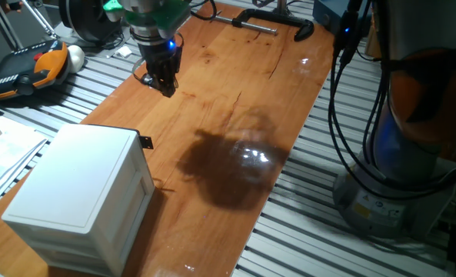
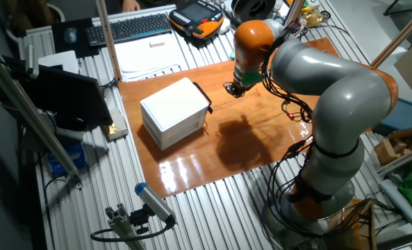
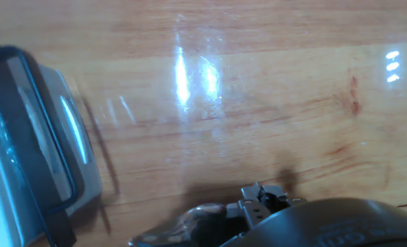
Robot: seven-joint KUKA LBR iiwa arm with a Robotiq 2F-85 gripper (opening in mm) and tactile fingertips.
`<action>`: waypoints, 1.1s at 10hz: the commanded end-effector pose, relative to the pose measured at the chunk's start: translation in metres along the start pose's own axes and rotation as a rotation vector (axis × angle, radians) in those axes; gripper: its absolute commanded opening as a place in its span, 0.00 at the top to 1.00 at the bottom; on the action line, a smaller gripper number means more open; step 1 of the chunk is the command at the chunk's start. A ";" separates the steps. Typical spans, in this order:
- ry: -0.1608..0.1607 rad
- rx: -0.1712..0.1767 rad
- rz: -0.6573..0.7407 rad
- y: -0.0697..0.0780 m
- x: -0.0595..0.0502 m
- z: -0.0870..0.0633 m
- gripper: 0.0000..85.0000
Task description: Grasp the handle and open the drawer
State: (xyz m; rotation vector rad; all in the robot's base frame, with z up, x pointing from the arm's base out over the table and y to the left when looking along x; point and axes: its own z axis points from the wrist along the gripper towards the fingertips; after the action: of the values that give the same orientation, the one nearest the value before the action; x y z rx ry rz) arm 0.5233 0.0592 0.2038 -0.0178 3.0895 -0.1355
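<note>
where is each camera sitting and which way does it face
One fixed view: low at the table's edge behind the cabinet, looking along the board to the gripper; the wrist and the arm's base show.
The other fixed view: high up across the table, looking down; the whole arm shows, with a keyboard beyond.
Hand view: on the hand, looking at the board; a bit of gripper at the bottom edge.
Both fixed views share the cabinet, handle and gripper.

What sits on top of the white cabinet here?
Nothing: the cabinet top is bare white plastic in both fixed views. The drawer is closed, so its inside is hidden. The gripper hangs apart above the wooden board.
</note>
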 end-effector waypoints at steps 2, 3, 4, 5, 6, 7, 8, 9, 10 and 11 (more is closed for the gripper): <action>-0.002 -0.023 -0.007 0.000 -0.001 0.002 0.99; -0.008 -0.052 -0.008 0.001 -0.001 0.001 0.99; 0.004 -0.081 -0.004 0.003 -0.002 0.000 0.99; 0.008 -0.089 -0.016 0.003 -0.004 0.000 0.99; 0.007 -0.089 -0.030 0.005 -0.005 0.000 0.99; 0.008 -0.080 -0.040 0.011 -0.006 -0.001 0.99; 0.010 -0.073 -0.049 0.018 -0.008 -0.002 0.99; 0.009 -0.063 -0.076 0.022 -0.009 -0.003 0.99; 0.006 -0.080 -0.101 0.022 -0.010 -0.002 0.99; 0.007 -0.091 -0.124 0.023 -0.011 -0.001 0.99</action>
State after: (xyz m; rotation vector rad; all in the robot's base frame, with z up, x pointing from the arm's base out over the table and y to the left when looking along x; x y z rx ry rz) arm 0.5343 0.0822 0.2030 -0.2088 3.0994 -0.0011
